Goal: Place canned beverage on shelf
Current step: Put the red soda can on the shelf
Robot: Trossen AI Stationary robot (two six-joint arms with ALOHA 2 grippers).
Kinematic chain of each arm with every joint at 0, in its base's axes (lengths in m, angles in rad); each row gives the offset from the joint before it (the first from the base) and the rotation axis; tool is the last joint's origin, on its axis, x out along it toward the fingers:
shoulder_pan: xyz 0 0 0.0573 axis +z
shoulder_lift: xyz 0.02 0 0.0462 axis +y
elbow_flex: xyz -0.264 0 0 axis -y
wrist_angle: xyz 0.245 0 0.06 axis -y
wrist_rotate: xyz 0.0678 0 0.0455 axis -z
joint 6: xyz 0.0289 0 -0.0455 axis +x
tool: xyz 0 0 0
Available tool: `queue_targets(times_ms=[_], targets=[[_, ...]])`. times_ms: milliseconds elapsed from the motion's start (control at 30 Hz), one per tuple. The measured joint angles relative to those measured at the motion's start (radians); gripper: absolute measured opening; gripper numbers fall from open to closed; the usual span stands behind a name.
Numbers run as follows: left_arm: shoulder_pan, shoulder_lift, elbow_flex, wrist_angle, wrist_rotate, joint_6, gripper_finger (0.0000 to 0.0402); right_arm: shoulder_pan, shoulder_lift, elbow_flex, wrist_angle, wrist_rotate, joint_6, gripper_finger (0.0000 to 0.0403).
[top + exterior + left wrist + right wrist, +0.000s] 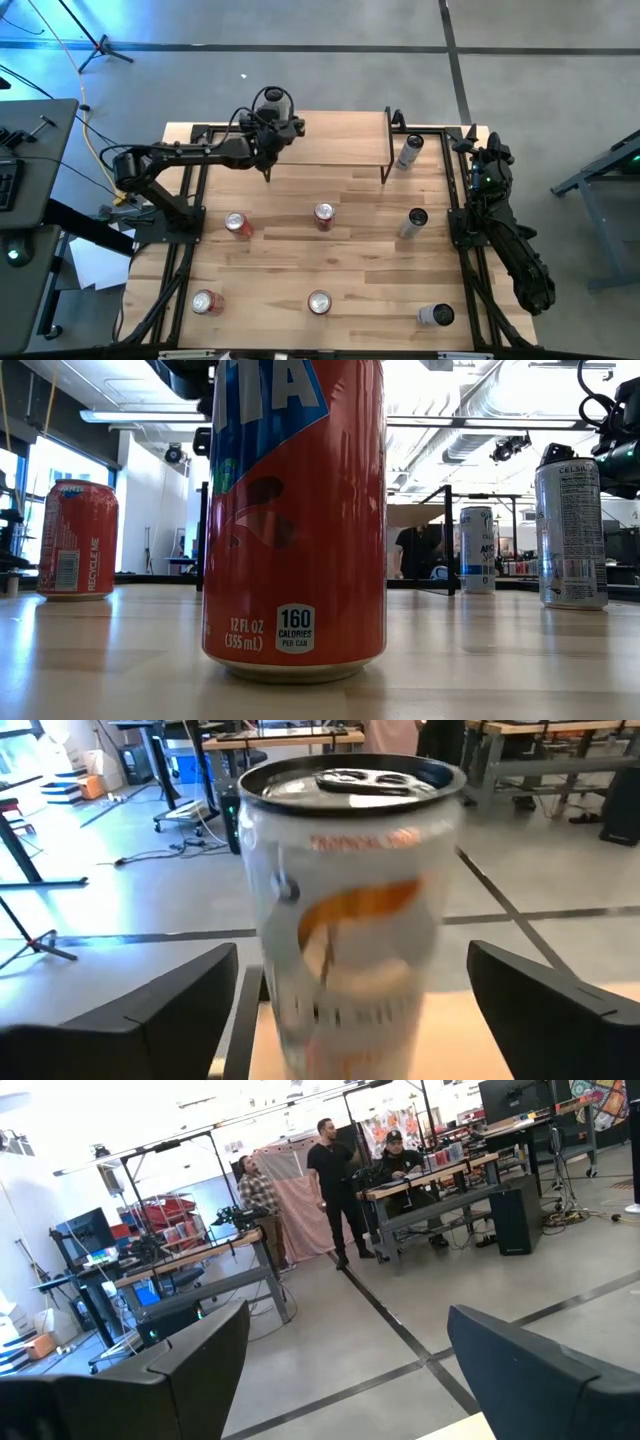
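A pale silver can with orange print (350, 910) stands upright on the light wooden top of the shelf (335, 140), at its far left corner (274, 100). My left gripper (350, 980) is open around the can. One dark finger (170, 1010) stands on each side of it, with a narrow gap at either side. In the high view my left gripper (271, 115) reaches the shelf from the table's left. My right gripper (345, 1350) rests open and empty at the table's right edge (487, 160).
Several loose cans stand on the table: red ones (237, 224) (323, 216) (205, 302) (319, 302) and pale ones (410, 152) (414, 222) (436, 315). In the low view a red can (295, 520) fills the foreground. People stand in the room beyond (330, 1190).
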Motion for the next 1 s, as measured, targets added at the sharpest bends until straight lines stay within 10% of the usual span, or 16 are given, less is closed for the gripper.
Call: queue_targets(times_ms=[267,700,1000], targets=[[-0.163,-0.145,-0.001,-0.388,-0.01,-0.268,0.0385,0.0,0.0,0.0,0.0,0.0,0.0,0.0328],[-0.554,-0.32,-0.001,-0.992,0.373,-0.888,0.0386,0.0,0.0,0.0,0.0,0.0,0.0,0.0328],[-0.667,-0.275,-0.002,-1.106,0.572,-1.182,0.0386,0.0,0.0,0.0,0.0,0.0,0.0,0.0328]])
